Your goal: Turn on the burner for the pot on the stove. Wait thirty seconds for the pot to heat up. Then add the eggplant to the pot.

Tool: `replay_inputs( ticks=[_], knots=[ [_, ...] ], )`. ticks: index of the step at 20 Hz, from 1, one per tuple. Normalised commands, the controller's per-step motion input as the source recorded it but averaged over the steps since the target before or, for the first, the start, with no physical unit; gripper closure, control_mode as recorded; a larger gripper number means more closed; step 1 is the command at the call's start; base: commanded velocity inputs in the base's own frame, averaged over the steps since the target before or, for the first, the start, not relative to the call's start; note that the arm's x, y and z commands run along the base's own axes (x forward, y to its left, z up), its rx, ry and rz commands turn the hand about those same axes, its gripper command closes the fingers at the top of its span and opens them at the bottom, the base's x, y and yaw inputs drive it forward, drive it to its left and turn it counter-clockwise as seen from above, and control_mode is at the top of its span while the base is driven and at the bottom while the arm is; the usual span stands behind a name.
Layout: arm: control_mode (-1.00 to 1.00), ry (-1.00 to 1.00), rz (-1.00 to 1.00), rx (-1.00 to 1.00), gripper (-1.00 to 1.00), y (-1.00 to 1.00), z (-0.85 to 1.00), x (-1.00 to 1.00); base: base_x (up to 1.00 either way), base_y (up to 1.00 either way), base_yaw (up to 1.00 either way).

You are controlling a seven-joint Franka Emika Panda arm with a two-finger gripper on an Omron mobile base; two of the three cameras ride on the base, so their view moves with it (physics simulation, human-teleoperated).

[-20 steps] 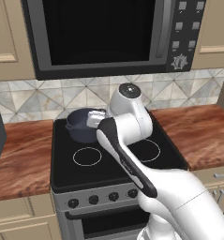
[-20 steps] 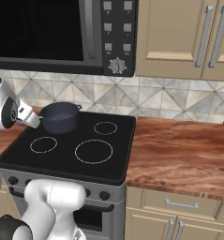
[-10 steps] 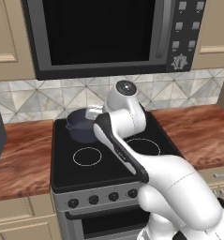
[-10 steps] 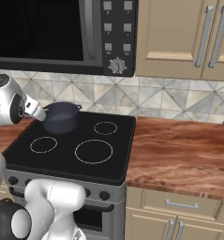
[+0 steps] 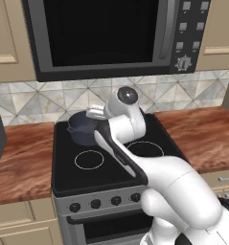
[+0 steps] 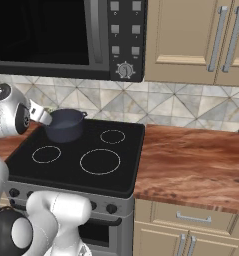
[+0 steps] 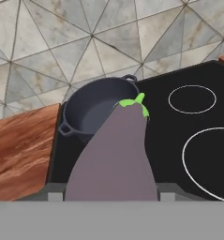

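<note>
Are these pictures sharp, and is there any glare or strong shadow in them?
Left base view: evenly lit, no glare on the stove, the pot sharp. Right base view: equally flat light, only a soft shadow under the pot. Hand view: the eggplant looms large and slightly soft, with no hard shadows.

I see flat, even rendered light in all views, with no clear source. The stove's (image 5: 111, 162) black glass top shows no glare. Shadows are faint. The hand view looks soft and slightly blurred.
</note>
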Motion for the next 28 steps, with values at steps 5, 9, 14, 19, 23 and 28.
replay_inputs(
  ticks=[5, 9, 14, 19, 23, 28],
  knots=[
    [-1.00, -0.08, 0.00, 0.00, 1.00, 0.01, -0.02, 0.05, 0.00, 0.00, 0.00],
    [-1.00, 0.00, 0.00, 0.00, 1.00, 0.00, 0.00, 0.00, 0.00, 0.00, 0.00],
    [-1.00, 0.00, 0.00, 0.00, 1.00, 0.06, -0.04, 0.02, 0.00, 0.00, 0.00],
    [-1.00, 0.00, 0.00, 0.00, 1.00, 0.18, -0.13, 0.16, 0.00, 0.00, 0.00],
    [-1.00, 0.00, 0.00, 0.00, 1.00, 0.09, -0.06, 0.20, 0.00, 0.00, 0.00],
    [-1.00, 0.00, 0.00, 0.00, 1.00, 0.00, -0.05, 0.29, 0.00, 0.00, 0.00]
  ],
)
